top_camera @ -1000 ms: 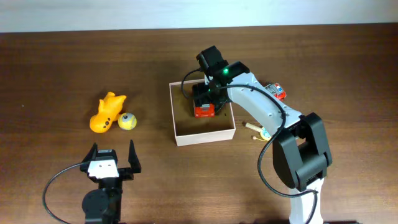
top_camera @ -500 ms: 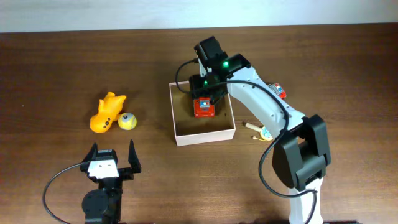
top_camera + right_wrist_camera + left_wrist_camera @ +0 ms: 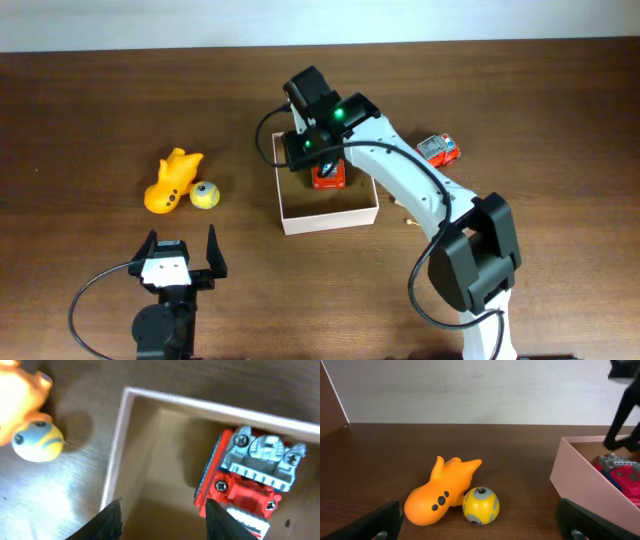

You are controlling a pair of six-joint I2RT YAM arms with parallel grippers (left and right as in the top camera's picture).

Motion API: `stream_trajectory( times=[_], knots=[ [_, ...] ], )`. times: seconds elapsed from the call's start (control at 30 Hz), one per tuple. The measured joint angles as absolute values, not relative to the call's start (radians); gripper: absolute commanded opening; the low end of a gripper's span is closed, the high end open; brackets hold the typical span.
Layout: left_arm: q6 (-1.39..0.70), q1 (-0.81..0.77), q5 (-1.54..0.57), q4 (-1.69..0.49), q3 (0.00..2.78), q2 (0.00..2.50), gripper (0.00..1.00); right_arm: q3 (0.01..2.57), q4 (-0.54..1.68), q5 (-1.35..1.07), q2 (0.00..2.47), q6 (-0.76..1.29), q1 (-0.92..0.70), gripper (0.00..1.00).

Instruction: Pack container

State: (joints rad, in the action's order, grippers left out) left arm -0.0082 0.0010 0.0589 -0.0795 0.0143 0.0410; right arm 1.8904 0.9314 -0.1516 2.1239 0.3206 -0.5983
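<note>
The container (image 3: 330,221), a small square white-walled box with a brown inside, sits mid-table. A red and grey toy car (image 3: 327,177) lies inside it, upside down in the right wrist view (image 3: 252,477). My right gripper (image 3: 310,148) hovers over the box's back left part, open and empty (image 3: 165,520), with the car just right of its jaws. My left gripper (image 3: 181,254) is open and empty near the front edge. An orange toy (image 3: 442,492) and a yellow ball (image 3: 480,505) lie ahead of it, and the box wall (image 3: 585,491) is to its right.
A second red and grey car (image 3: 438,149) lies right of the box. A small pale object (image 3: 406,213) shows partly under the right arm. The orange toy (image 3: 172,180) and yellow ball (image 3: 205,195) lie well left of the box.
My right gripper has moved left and up, off the red car, which stays in the box. The left arm has not moved.
</note>
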Motion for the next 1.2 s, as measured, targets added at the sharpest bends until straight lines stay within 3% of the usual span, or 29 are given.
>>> stream_trajectory(
  times=[0.33, 1.2],
  knots=[
    [-0.008, 0.001, 0.059, -0.080, 0.014, 0.041, 0.99, 1.761, 0.844, -0.152, 2.127, 0.318, -0.596, 0.48],
    [-0.008, 0.001, 0.059, -0.080, 0.014, 0.041, 0.99, 1.752, 0.765, -0.160, 2.215, 0.341, -0.591, 0.49]
  ],
)
